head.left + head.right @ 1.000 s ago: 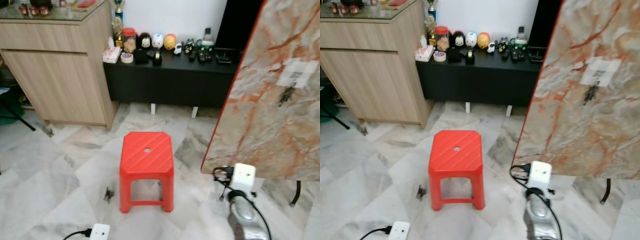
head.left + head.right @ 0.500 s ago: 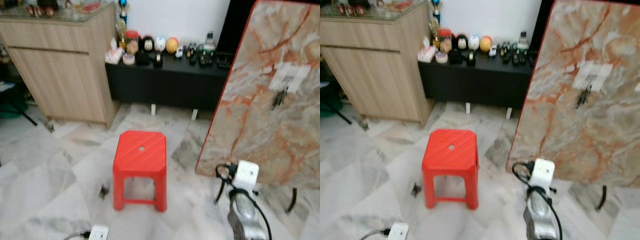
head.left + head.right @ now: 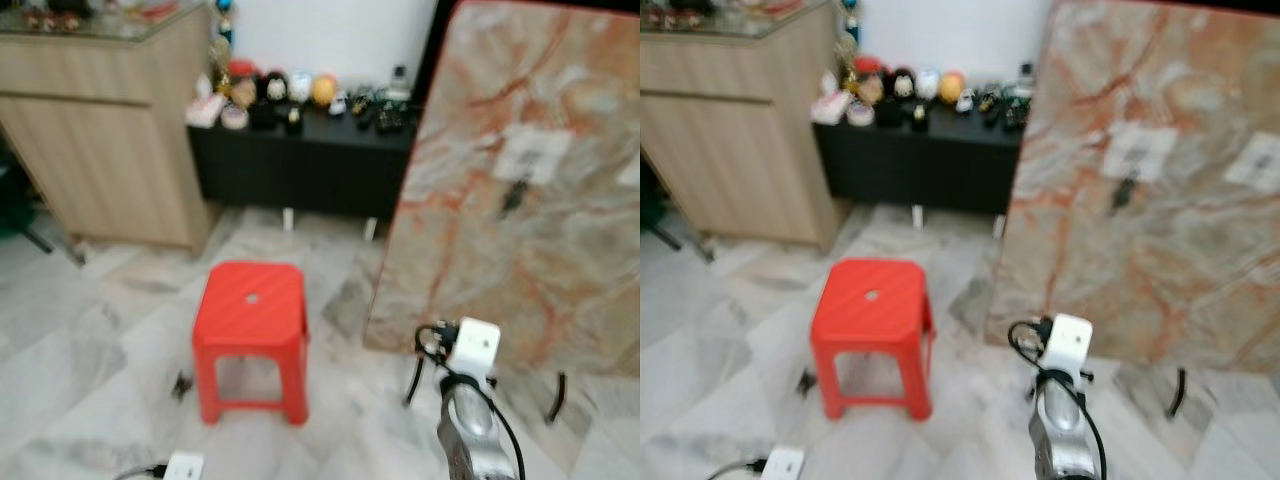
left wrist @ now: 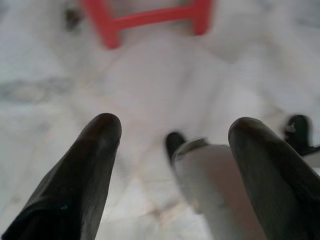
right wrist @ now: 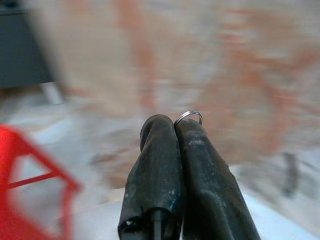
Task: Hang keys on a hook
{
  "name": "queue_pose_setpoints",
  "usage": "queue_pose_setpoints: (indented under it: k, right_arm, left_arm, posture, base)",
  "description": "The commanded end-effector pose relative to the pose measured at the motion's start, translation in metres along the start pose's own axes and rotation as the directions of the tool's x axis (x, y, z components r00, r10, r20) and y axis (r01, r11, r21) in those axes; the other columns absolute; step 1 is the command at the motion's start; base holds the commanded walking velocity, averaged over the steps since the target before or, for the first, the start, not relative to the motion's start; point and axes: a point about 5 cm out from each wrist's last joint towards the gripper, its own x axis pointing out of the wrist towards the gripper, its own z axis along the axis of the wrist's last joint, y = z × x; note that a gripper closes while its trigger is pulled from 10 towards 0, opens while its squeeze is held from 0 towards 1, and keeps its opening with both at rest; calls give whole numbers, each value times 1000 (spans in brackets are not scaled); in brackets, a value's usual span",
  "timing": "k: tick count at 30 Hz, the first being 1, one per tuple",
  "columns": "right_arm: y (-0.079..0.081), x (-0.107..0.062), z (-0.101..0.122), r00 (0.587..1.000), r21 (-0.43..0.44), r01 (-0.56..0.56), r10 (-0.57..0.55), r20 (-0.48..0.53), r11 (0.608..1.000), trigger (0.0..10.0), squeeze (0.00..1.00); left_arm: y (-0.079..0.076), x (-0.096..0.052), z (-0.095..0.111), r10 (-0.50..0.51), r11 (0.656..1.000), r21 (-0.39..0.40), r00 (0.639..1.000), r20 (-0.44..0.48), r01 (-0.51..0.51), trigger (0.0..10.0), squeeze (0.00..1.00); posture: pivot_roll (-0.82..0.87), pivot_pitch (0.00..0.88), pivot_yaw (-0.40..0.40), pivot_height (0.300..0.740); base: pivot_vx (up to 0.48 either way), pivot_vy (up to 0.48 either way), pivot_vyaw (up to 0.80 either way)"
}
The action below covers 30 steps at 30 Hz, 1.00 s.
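Stool (image 3: 250, 310) left of leaning board (image 3: 520, 190)

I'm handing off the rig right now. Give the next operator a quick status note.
Right end effector: fingers shut on the key ring, which peeks out at the tips.
Left end effector: open, holding nothing, pointing at the floor near the red stool.
Hook: on the marble-pattern board to the robot's right, under a white label, with something dark already on it.
Done: keys picked up.
Left: approach the board, raise the right arm, hang the ring.
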Motion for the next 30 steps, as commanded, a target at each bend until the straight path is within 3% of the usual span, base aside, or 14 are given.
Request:
queue_pose_setpoints:
  k: [1, 8, 30]
  right_arm:
    - [-9, -1, -4, 999, 4, 33, -33, -15, 999, 10000, 0]
    - [-8, -2, -3, 999, 7, 35, -35, -6, 999, 10000, 0]
    - [-3, 1, 3, 1000, -5, 3, -3, 14, 1000, 10000, 0]
  left_arm:
    - [-10, 0, -3, -28, 1000, -6, 1000, -11, 28, 10000, 0]
    - [-11, 0, -2, -30, 1000, -8, 1000, -7, 30, 10000, 0]
    - [-11, 0, -4, -12, 999, -43, 1000, -19, 12, 10000, 0]
  posture:
    - [9, 11, -81, 740]
    - [8, 13, -81, 740]
    - [2, 36, -82, 740]
  base:
    - [0, -247, -775]
    - [0, -246, -751]
    - [0, -11, 0]
